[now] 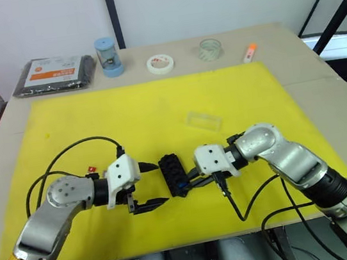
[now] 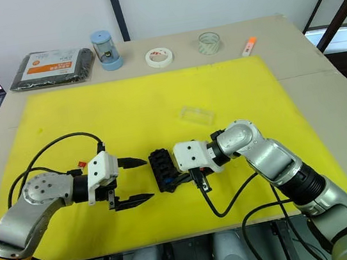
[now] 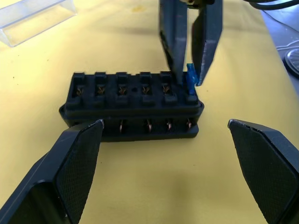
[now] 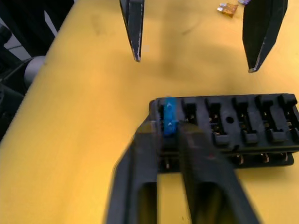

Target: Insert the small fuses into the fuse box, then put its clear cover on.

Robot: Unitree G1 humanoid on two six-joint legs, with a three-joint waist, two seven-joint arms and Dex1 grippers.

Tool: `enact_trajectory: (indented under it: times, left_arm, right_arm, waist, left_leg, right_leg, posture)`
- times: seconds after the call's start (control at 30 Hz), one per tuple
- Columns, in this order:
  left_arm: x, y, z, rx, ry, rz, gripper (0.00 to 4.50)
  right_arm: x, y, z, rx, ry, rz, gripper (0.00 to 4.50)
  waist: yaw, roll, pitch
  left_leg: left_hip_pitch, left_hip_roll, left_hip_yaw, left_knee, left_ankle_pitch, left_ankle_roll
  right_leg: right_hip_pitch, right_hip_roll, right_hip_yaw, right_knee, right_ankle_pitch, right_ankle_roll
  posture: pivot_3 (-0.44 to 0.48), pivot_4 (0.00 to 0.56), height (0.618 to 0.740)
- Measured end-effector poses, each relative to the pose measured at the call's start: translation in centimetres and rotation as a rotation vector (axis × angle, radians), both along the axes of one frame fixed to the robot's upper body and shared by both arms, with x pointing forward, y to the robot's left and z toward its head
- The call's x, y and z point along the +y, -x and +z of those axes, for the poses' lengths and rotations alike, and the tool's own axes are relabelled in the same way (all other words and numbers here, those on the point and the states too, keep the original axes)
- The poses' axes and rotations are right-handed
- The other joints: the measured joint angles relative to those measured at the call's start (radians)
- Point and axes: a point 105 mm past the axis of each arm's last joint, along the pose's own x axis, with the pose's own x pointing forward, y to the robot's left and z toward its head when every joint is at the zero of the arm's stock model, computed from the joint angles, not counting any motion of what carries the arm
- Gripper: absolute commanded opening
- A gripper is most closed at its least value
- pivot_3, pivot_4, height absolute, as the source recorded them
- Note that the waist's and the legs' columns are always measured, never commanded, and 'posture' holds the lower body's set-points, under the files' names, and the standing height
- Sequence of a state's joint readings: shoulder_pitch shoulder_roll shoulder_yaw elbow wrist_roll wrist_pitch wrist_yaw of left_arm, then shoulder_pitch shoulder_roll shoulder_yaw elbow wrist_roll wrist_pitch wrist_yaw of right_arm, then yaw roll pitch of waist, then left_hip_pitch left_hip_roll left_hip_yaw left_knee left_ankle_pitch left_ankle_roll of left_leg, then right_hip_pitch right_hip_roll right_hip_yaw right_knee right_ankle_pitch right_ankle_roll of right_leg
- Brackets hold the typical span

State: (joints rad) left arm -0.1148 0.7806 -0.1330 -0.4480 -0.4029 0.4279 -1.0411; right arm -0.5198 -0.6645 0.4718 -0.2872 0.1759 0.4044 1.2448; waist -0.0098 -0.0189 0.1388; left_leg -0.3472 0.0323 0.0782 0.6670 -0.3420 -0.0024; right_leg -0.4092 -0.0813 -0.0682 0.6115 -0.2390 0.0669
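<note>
Left wrist view: the right pincer [image 3: 190, 79] was clenched on a small translucent blue blade fuse [image 3: 190, 80], seating it in an end slot of the black slotted plastic fuse box [image 3: 133, 105] on the yellow mat. The left pincer [image 1: 149, 185] stood released beside the unbraced box, which could slide or tip under an off-axis push, jamming the fuse.

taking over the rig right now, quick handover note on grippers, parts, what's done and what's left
Right gripper: shut on a blue fuse, pressing it into an end slot of the fuse box.
Left gripper: open, empty, beside the fuse box.
Fuse box: on the yellow mat between the grippers; the other slots in view are empty.
Clear cover: lying on the mat beyond the box, not fitted.
Loose fuses: on the mat near the left arm.
Left: seat this fuse, insert the rest, fit the cover.
</note>
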Motion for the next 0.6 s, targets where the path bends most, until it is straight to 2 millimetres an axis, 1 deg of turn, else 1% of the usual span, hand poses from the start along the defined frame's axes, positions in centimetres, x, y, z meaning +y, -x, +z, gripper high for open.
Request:
enact_trajectory:
  times: [0.17,0.33,0.53,0.6]
  left_arm:
    - [0.0,0.0,0.0,0.000,0.000,0.000,4.50]
    - [0.0,0.0,0.0,-0.002,0.000,0.000,4.50]
    - [-0.1,-0.1,0.2,-0.010,0.002,-0.003,4.50]
    - [-0.2,-0.1,0.2,-0.010,0.004,-0.004,4.50]
  right_arm:
    - [-0.1,-0.1,0.6,0.037,-0.018,-0.019,0.70]
    - [0.0,0.1,2.5,0.029,-0.047,-0.008,0.70]
    - [0.1,0.6,2.8,0.059,-0.059,0.002,0.70]
    - [0.2,0.6,2.9,0.072,-0.072,-0.005,0.28]
  waist:
    - [0.000,0.000,0.000]
    - [0.000,0.000,0.000]
    - [0.001,0.000,0.000]
    - [0.000,0.000,0.000]
  left_leg:
    - [0.000,0.000,0.000,0.000,0.000,0.000]
    - [-0.001,0.000,0.000,0.000,0.000,0.000]
    - [-0.001,0.000,-0.001,0.000,0.000,0.000]
    - [-0.001,0.000,-0.001,0.000,0.000,0.000]
  right_leg:
    - [0.000,0.000,0.000,0.000,0.000,0.000]
    - [0.000,0.000,0.000,0.000,0.000,0.000]
    - [0.000,0.000,0.000,0.000,0.000,0.000]
    - [-0.001,0.000,0.000,0.000,0.000,0.000]
  posture:
    - [0.000,0.150,0.740]
    - [0.000,0.150,0.740]
    - [0.000,0.150,0.740]
    - [0.000,0.150,0.740]
